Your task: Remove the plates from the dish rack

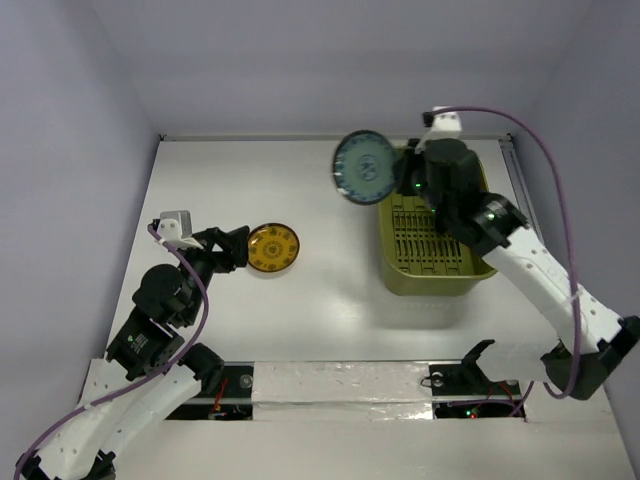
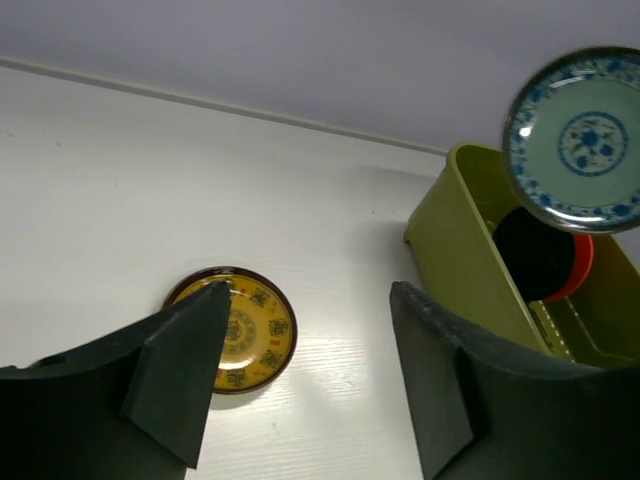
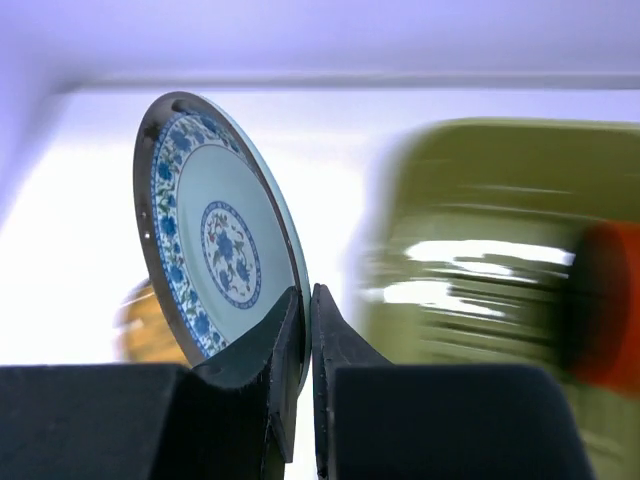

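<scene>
My right gripper (image 3: 308, 300) is shut on the rim of a pale blue-green patterned plate (image 1: 363, 167), holding it in the air just left of the olive-green dish rack (image 1: 432, 278); the plate also shows in the right wrist view (image 3: 215, 235) and the left wrist view (image 2: 580, 135). An orange-red plate (image 2: 580, 270) stands in the rack (image 2: 470, 260). A yellow plate with dark pattern (image 1: 273, 247) lies flat on the table. My left gripper (image 1: 238, 248) is open and empty, just left of the yellow plate (image 2: 245, 330).
The white table (image 1: 300, 190) is walled in at the back and sides. The arm bases and a metal rail (image 1: 340, 385) run along the near edge.
</scene>
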Controlling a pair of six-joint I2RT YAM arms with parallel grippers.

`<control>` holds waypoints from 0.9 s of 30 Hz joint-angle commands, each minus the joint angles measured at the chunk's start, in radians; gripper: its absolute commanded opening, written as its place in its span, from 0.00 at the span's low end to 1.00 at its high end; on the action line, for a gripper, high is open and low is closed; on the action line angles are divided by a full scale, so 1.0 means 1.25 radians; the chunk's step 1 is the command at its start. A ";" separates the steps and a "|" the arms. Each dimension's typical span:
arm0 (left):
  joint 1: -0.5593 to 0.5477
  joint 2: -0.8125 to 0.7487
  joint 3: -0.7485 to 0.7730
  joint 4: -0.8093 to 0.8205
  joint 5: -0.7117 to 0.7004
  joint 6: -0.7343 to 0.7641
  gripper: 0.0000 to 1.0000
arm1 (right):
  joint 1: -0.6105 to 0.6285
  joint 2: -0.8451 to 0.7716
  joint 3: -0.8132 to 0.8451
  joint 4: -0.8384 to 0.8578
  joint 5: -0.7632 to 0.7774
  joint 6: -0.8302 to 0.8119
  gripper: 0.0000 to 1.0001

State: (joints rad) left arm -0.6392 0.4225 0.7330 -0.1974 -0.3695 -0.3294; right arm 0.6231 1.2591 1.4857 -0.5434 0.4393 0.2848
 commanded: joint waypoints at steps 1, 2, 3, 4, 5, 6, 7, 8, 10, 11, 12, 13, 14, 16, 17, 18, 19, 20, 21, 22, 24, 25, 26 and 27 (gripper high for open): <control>0.003 -0.008 -0.007 0.046 -0.004 0.005 0.66 | 0.079 0.114 -0.055 0.200 -0.193 0.113 0.00; 0.003 -0.008 -0.007 0.045 -0.006 0.005 0.70 | 0.089 0.142 -0.057 0.222 -0.209 0.130 0.00; 0.003 -0.008 -0.007 0.045 -0.012 0.005 0.71 | 0.098 0.171 -0.057 0.269 -0.224 0.156 0.00; 0.003 -0.009 -0.008 0.045 -0.014 0.005 0.73 | 0.098 0.224 -0.056 0.288 -0.251 0.172 0.00; 0.003 -0.009 -0.008 0.046 -0.015 0.005 0.74 | 0.109 0.250 -0.050 0.307 -0.268 0.187 0.00; 0.003 -0.008 -0.008 0.046 -0.015 0.005 0.75 | 0.119 0.276 -0.045 0.339 -0.285 0.211 0.00; 0.003 -0.009 -0.008 0.047 -0.015 0.005 0.75 | 0.126 0.301 -0.039 0.351 -0.317 0.222 0.00; 0.003 -0.010 -0.008 0.047 -0.016 0.006 0.76 | 0.133 0.346 -0.033 0.365 -0.326 0.232 0.00; 0.003 -0.007 -0.008 0.047 -0.015 0.007 0.76 | 0.145 0.389 -0.011 0.384 -0.339 0.258 0.00; 0.003 -0.008 -0.008 0.047 -0.014 0.007 0.76 | 0.145 0.427 -0.004 0.392 -0.345 0.268 0.00; 0.003 -0.007 -0.008 0.046 -0.012 0.008 0.76 | 0.152 0.446 -0.003 0.408 -0.345 0.290 0.00; 0.003 -0.007 -0.008 0.047 -0.012 0.007 0.76 | 0.152 0.463 -0.003 0.414 -0.345 0.301 0.00; 0.003 -0.007 -0.008 0.046 -0.011 0.007 0.76 | 0.152 0.480 -0.003 0.419 -0.370 0.308 0.00; 0.003 -0.008 -0.008 0.046 -0.012 0.007 0.76 | 0.159 0.522 -0.007 0.424 -0.371 0.323 0.01; 0.003 -0.008 -0.008 0.047 -0.010 0.007 0.76 | 0.159 0.534 -0.009 0.426 -0.372 0.328 0.02; 0.003 -0.008 -0.008 0.049 -0.009 0.008 0.76 | 0.159 0.554 -0.013 0.426 -0.376 0.335 0.03; 0.003 -0.008 -0.008 0.049 -0.008 0.007 0.76 | 0.159 0.561 -0.013 0.426 -0.377 0.337 0.04; 0.003 -0.008 -0.008 0.049 -0.006 0.007 0.76 | 0.159 0.568 -0.015 0.426 -0.383 0.339 0.05; 0.003 -0.008 -0.008 0.049 -0.006 0.007 0.76 | 0.159 0.576 -0.017 0.426 -0.389 0.342 0.06; 0.003 -0.009 -0.008 0.049 -0.005 0.007 0.76 | 0.167 0.587 -0.018 0.425 -0.392 0.342 0.07; 0.003 -0.009 -0.008 0.049 -0.004 0.007 0.76 | 0.174 0.595 -0.014 0.414 -0.385 0.342 0.11; 0.003 -0.010 -0.008 0.050 -0.005 0.007 0.76 | 0.174 0.598 -0.015 0.414 -0.380 0.343 0.13; 0.003 -0.010 -0.010 0.050 -0.004 0.007 0.76 | 0.174 0.599 -0.020 0.415 -0.378 0.345 0.16; 0.003 -0.009 -0.010 0.050 -0.005 0.007 0.76 | 0.174 0.598 -0.020 0.416 -0.377 0.346 0.21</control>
State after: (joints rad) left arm -0.6392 0.4217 0.7280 -0.1905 -0.3744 -0.3294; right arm 0.8246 2.0190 1.4384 -0.0963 -0.0196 0.6968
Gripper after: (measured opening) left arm 0.757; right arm 0.182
